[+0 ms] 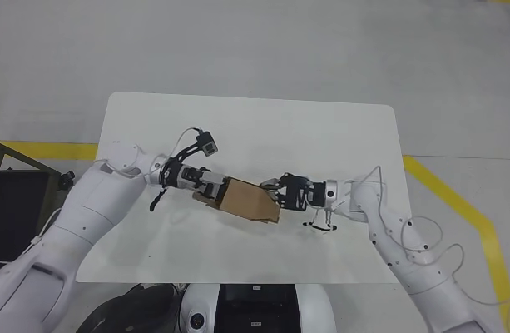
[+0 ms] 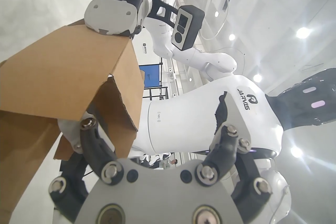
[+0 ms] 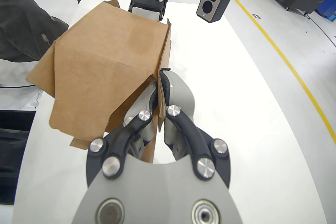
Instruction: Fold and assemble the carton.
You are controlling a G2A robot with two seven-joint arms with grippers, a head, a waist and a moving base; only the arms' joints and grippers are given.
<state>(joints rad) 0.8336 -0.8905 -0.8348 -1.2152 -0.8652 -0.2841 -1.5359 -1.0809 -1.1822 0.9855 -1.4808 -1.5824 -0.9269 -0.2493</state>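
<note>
Top view: the carton (image 1: 246, 200) is over the table (image 1: 338, 133), half opened, between our left gripper (image 1: 210, 187) and right gripper (image 1: 277, 190). Left wrist view: the left gripper (image 2: 155, 114) stands wide around one wall. Right wrist view: the right gripper (image 3: 160, 88) pinches a carton edge; we judge its ends not yet closed.

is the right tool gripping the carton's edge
Yes, in the right wrist view the right tool is shut on a thin flap edge of the carton.
</note>
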